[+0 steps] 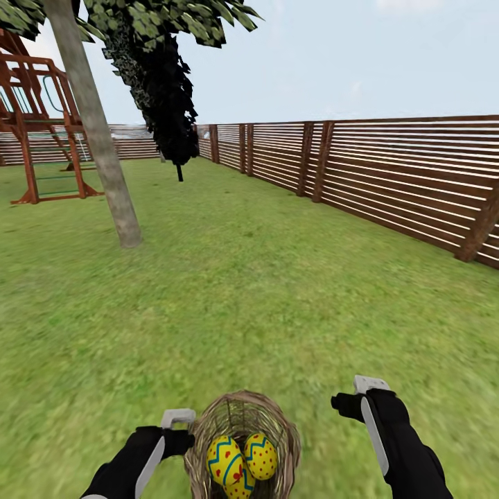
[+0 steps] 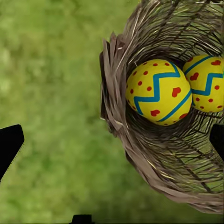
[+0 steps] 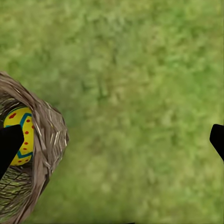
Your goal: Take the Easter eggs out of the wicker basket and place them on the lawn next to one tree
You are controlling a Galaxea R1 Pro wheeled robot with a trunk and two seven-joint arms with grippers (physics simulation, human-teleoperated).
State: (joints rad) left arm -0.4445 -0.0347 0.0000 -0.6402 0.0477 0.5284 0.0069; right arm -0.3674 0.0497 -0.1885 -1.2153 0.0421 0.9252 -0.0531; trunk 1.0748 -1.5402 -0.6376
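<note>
A fenced lawn [image 1: 242, 291] spreads ahead; the basket [image 1: 287, 436] sits between your grippers, a grey-trunked tree [image 1: 104, 159] well beyond it. Your left gripper [image 2: 112, 140], jaws spread, straddles the basket's rim beside the eggs [image 2: 158, 91]; centre over the wicker wall. Your right gripper [image 3: 112, 140] hangs beside the basket, jaws spread.

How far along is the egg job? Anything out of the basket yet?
Nothing looks done: the Easter eggs sit inside the wicker basket; I can make out two clearly, a third is not clear. In hand: nothing. The left hand is open beside the basket and the right hand is open over bare lawn. Left: lift out all the eggs and set them by the grey-trunked tree ahead.
</note>
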